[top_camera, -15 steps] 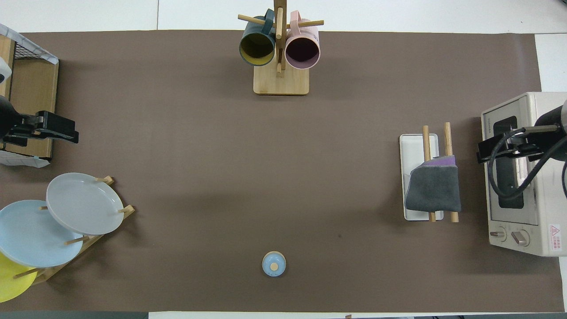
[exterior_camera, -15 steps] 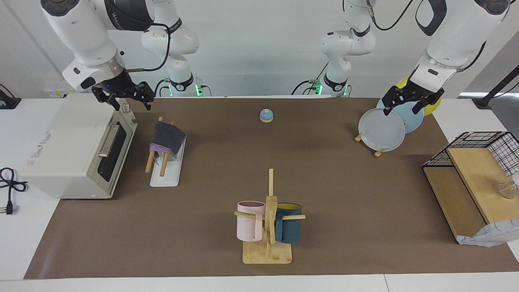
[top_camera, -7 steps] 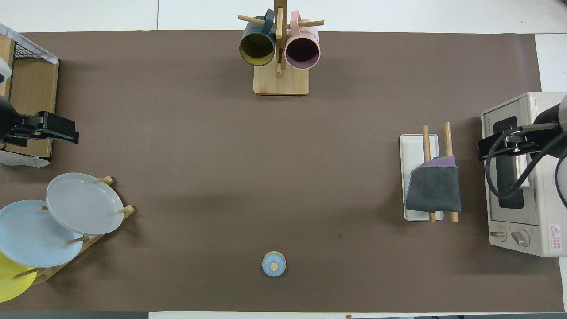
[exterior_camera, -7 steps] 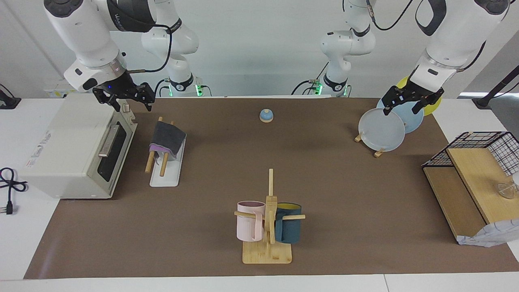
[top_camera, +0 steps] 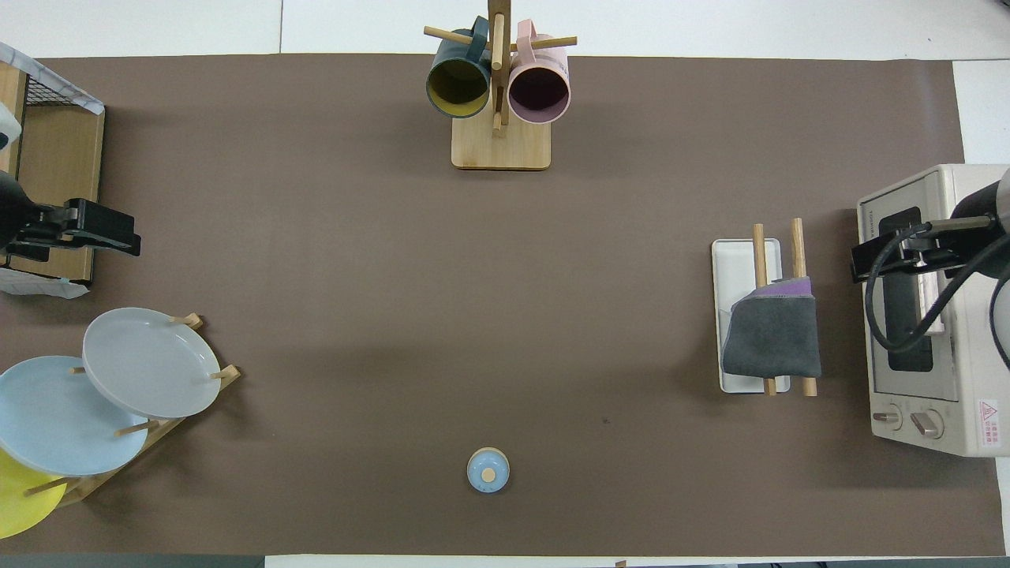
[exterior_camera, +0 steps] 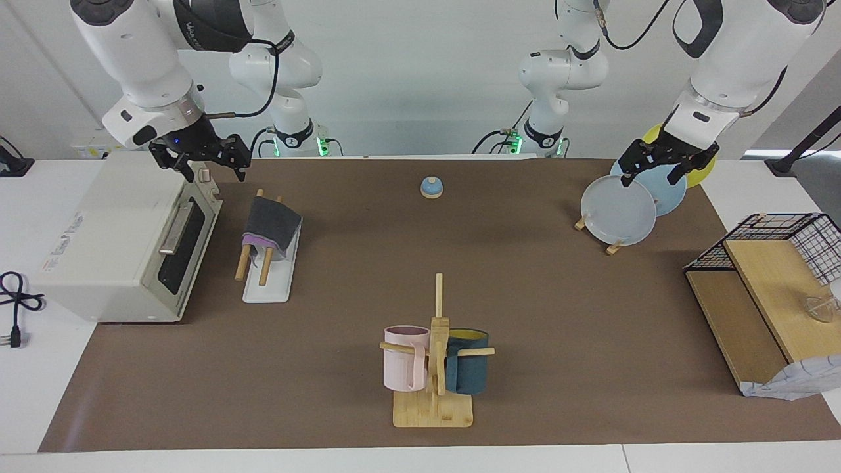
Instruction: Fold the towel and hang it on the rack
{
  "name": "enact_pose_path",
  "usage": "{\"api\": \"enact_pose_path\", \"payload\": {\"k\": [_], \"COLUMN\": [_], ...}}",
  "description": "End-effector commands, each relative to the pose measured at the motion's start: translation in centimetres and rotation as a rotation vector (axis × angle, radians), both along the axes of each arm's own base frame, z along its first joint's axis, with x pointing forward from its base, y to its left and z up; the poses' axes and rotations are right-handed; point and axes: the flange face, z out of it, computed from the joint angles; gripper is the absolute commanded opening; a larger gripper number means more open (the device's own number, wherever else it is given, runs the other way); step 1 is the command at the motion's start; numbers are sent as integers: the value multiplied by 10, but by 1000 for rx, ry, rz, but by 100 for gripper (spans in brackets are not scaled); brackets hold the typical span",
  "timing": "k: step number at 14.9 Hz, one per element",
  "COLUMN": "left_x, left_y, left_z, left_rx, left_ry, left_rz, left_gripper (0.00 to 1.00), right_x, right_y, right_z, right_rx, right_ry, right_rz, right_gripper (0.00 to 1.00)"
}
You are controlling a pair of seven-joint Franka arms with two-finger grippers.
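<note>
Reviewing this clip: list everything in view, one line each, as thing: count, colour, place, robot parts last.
towel: 1, dark grey with purple edge, folded over the rack's dowels
rack: 1, wooden dowels on white base, beside the toaster oven
toaster oven: 1, cream, right arm's end
bell: 1, blue, mid-table, near the robots
mug tree: 1, wood, farthest from the robots, holding pink mug and dark blue mug
plates: 3, grey, light blue, yellow, on a wooden stand, left arm's end
shelf: 1, wood with black wire basket, left arm's end
right gripper: open, over the toaster oven
left gripper: open, over the table near the plates
</note>
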Motion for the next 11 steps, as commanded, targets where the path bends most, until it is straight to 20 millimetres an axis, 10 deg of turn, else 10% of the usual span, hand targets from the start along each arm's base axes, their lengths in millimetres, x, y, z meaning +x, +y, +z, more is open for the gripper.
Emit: {"api": "enact_pose_path", "payload": {"k": [1,11], "left_x": [-4,-4], "left_y": [2,4], "left_z": [3,3], "left_rx": [20,20], "left_ry": [-11,-9], "left_rz": [-3,0], "left_gripper": [100,100], "right_x": [2,6], "right_y": [6,4], "right_z": [6,9], "right_rx": [-8,-2], "right_ry": [-18,-52], "right_rz": [-8,-11], "right_gripper": [100,100]}}
